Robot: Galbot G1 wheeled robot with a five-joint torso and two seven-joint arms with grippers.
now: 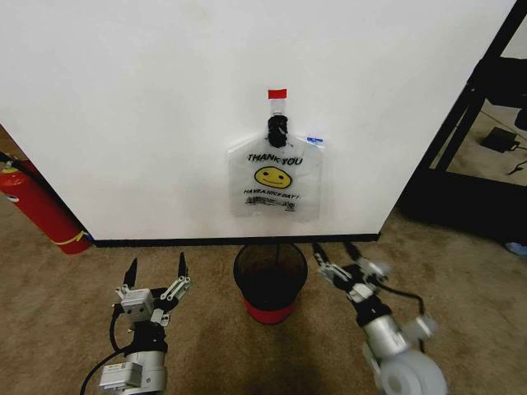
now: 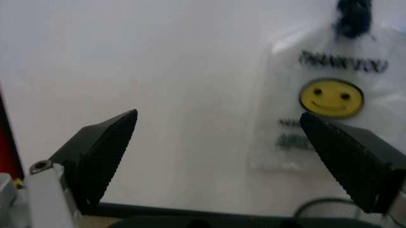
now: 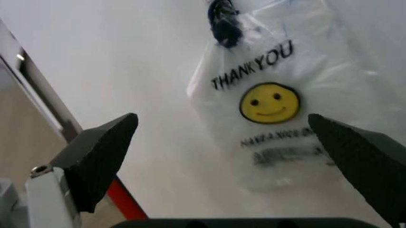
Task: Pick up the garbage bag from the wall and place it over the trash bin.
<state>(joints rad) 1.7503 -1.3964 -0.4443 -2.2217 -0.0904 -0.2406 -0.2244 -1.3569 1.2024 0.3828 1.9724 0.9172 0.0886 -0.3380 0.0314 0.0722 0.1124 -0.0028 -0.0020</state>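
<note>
The thin translucent white plastic garbage bag [image 1: 274, 177] with a yellow smiley hangs from a black hook [image 1: 276, 129] on the plain white wall [image 1: 148, 107], directly above the small black wire-mesh trash bin [image 1: 270, 280]. Both the left claw [image 1: 156, 271] and right claw [image 1: 336, 252] are spread wide and empty, held up above the bin's height. The bag looks feather-light, limp and slippery, best pinched at its bunched top near the hook.

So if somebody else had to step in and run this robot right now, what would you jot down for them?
Left pincer: open, empty, high over the carpet to the left of the trash bin.
Right pincer: open, empty, raised, to the right of the bin.
Garbage bag: hanging on the black hook on the wall, under a red tape mark, directly above the bin.
Bin: on the floor by the baseboard, no bag over it.
Done: robot faces the wall, both arms out front.
Left: take the bag off the hook, place it over the bin.
</note>
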